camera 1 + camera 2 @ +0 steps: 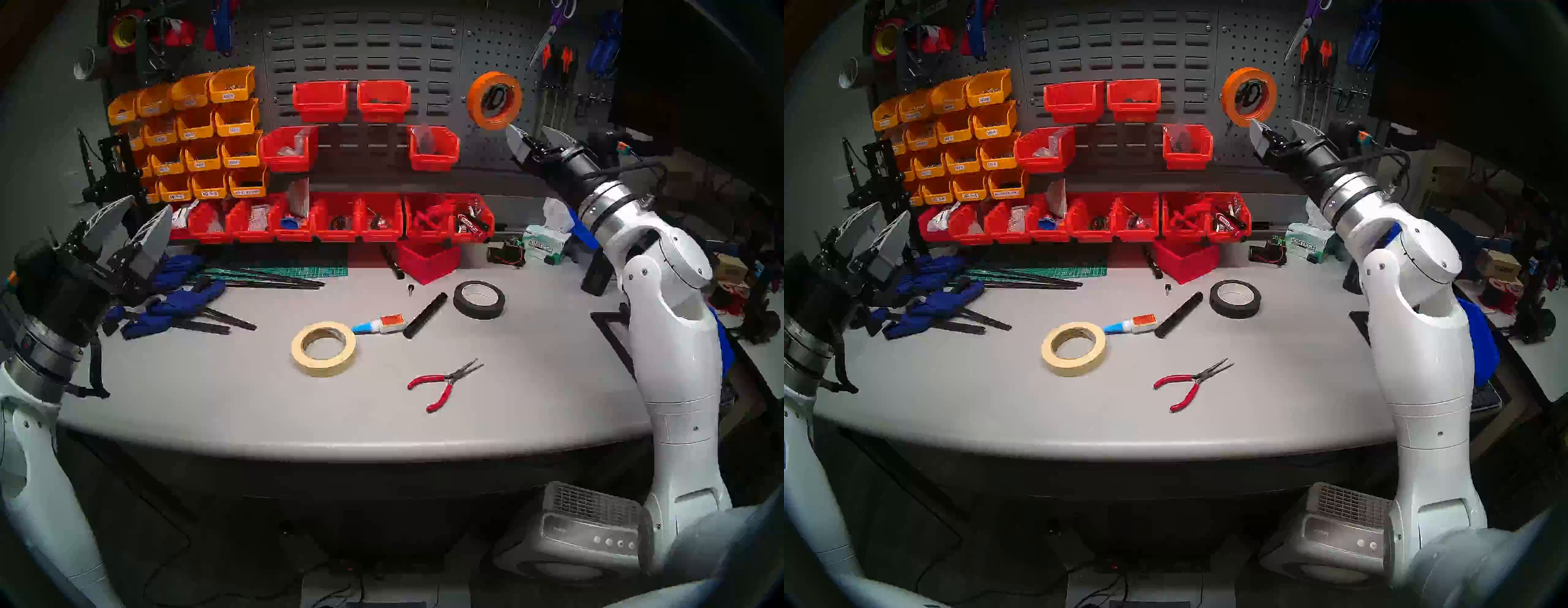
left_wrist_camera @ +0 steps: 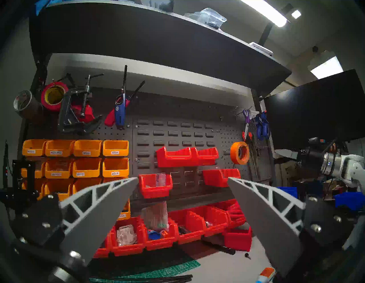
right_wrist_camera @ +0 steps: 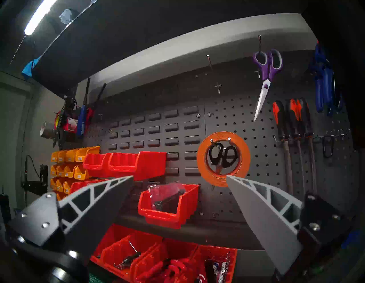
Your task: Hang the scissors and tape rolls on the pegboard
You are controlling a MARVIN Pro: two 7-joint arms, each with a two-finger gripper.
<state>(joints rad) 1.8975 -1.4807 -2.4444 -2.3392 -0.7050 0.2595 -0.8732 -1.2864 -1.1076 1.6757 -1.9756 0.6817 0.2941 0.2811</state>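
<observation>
Evidently nothing is held by the right gripper [image 3: 179, 178]: its jaws are spread wide just below the orange tape roll [image 3: 223, 159], which is hung on twin hooks of the pegboard [image 3: 262, 158] so it cannot slide off. The scissors [image 3: 223, 156] are seen through its core, hung on the same hooks. The left gripper [image 1: 135, 231] is likewise held wide and empty. The cream tape roll [image 1: 323, 348] is left flat on the surface [image 1: 212, 382], not yet hung.

Both arms wear glossy white rounded shells with small dark screws, each ending in a brushed silver ring and a black wrist housing. A black cable loops off the right wrist. The grey fingers [image 3: 262, 217] are pointed, ribbed with triangular cut-outs, bolted onto black mounts.
</observation>
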